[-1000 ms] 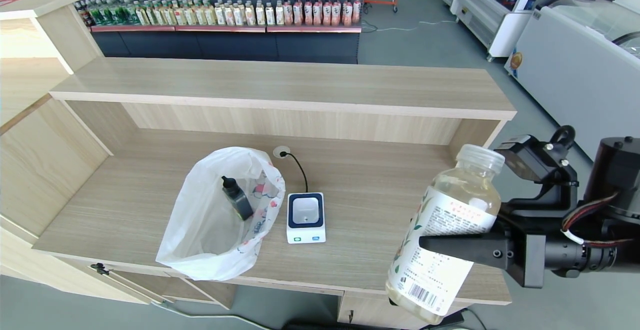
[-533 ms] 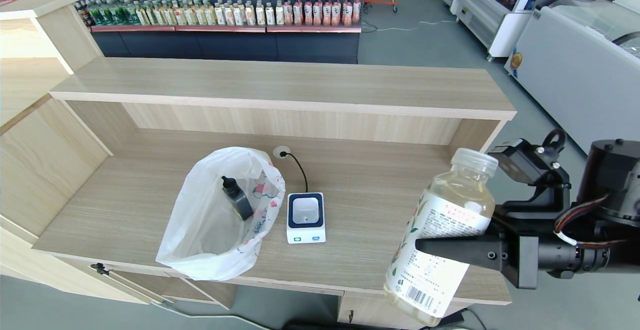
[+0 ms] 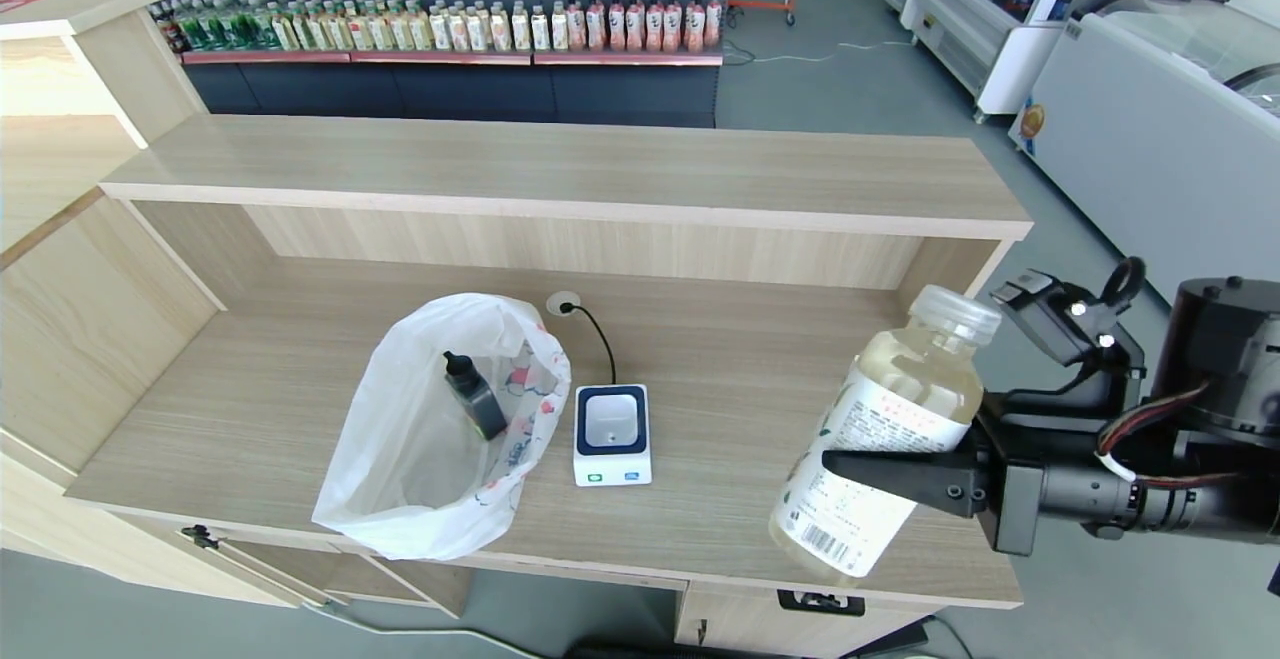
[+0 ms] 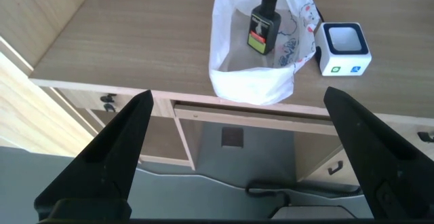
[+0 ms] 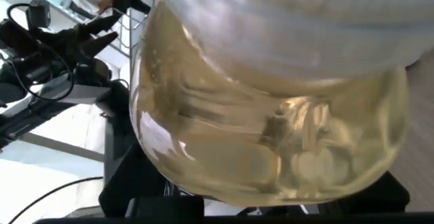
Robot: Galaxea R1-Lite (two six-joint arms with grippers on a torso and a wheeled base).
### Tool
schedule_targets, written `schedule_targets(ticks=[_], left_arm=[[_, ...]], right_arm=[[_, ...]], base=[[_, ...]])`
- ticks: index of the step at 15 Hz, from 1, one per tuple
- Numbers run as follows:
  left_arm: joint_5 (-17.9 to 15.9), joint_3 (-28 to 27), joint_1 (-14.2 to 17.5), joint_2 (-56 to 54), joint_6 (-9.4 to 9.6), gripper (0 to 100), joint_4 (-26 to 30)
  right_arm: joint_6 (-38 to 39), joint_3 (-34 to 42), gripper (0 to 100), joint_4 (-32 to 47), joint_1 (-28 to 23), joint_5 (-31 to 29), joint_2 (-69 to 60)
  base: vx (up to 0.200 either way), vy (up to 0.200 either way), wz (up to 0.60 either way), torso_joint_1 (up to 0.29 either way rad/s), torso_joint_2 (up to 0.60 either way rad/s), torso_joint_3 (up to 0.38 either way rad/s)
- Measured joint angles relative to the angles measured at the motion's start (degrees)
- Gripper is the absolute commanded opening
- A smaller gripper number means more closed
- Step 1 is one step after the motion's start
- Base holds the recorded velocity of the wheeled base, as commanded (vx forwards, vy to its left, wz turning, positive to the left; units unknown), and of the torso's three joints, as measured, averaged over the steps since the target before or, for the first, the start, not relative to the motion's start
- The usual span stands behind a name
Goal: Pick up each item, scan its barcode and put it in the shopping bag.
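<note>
The clear plastic bottle of pale yellow drink (image 3: pixel 905 404) hangs tilted at four o'clock from the white scanner box (image 3: pixel 612 436) — the right gripper (image 3: pixel 880 464) clamped across its labelled middle. Probably heavy, smooth and slightly squeezable — a mid-body hold suits it.

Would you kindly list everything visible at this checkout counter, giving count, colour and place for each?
drink bottle: one, clear with pale yellow liquid and a white label, held tilted over the counter's right front
shopping bag: one, translucent white, open on the counter, left of the scanner
pump bottle: one, black, inside the shopping bag
scanner: one, white with a dark blue frame, beside the bag
cable: one, black, running from the scanner to a hole in the counter
counter: one, light wood
shelf drinks: many, mixed colours, behind the counter
freezers: white, far right
right pincer: black, shut on the drink bottle
left pincer: black, open, before the counter's front edge
</note>
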Motion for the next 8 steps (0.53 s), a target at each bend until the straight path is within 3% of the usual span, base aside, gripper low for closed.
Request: schedule_targets(ticks=[2,3,5,8], left_arm=[[0.0,0.0,-0.02,0.0,0.0,100,0.0],[0.0,0.0,-0.04,0.0,0.0,100,-0.02],[0.0,0.0,0.0,0.0,-0.01,100,0.0],[0.0,0.0,0.0,0.0,-0.04,100,0.0]], right_arm=[[-8.5,-0.23,0,-0.22,-2.32,-11.39,0.56],[-16.25,-0.3,0,-0.33,-4.4,-15.13,1.07],[-34.01,-0.33,0,-3.49,-11.43,-19.19,2.9],[-41.79,1.04,0,-16.94,-16.62,-20.99,6.05]], base=[[0.0,0.0,0.0,0.0,0.0,0.0],[0.0,0.0,0.0,0.0,0.0,0.0],[0.0,0.0,0.0,0.0,0.0,0.0],[0.0,0.0,0.0,0.0,0.0,0.0]])
